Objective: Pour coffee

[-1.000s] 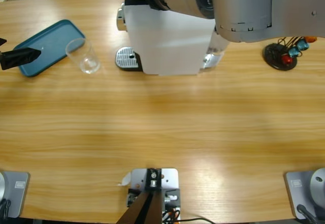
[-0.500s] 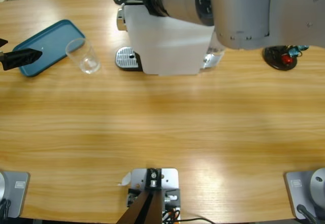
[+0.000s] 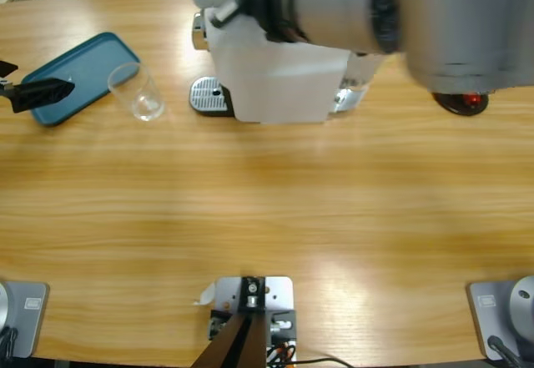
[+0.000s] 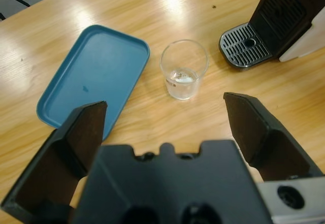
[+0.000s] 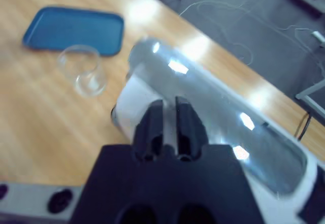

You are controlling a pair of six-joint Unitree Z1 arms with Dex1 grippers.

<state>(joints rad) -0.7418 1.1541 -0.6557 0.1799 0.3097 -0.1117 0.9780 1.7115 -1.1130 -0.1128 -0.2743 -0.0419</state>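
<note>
The right gripper (image 5: 169, 113), jaws together, is hovering over the coffee machine (image 3: 275, 76) and moving away from its top, while the left gripper (image 4: 165, 127), jaws wide apart, is facing the empty glass (image 4: 184, 69) standing between the blue tray (image 4: 94, 79) and the drip grate (image 4: 245, 46), which next needs grasping and setting on that grate.

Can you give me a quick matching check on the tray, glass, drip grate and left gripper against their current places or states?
Things:
1. blue tray
2. empty glass
3. drip grate
4. left gripper

States:
A. jaws wide open, holding nothing
B. at the coffee machine's foot
C. standing on the table between tray and machine
D. lying bare near the table's end

Pairs: 1-D, 2-C, 3-B, 4-A
</note>
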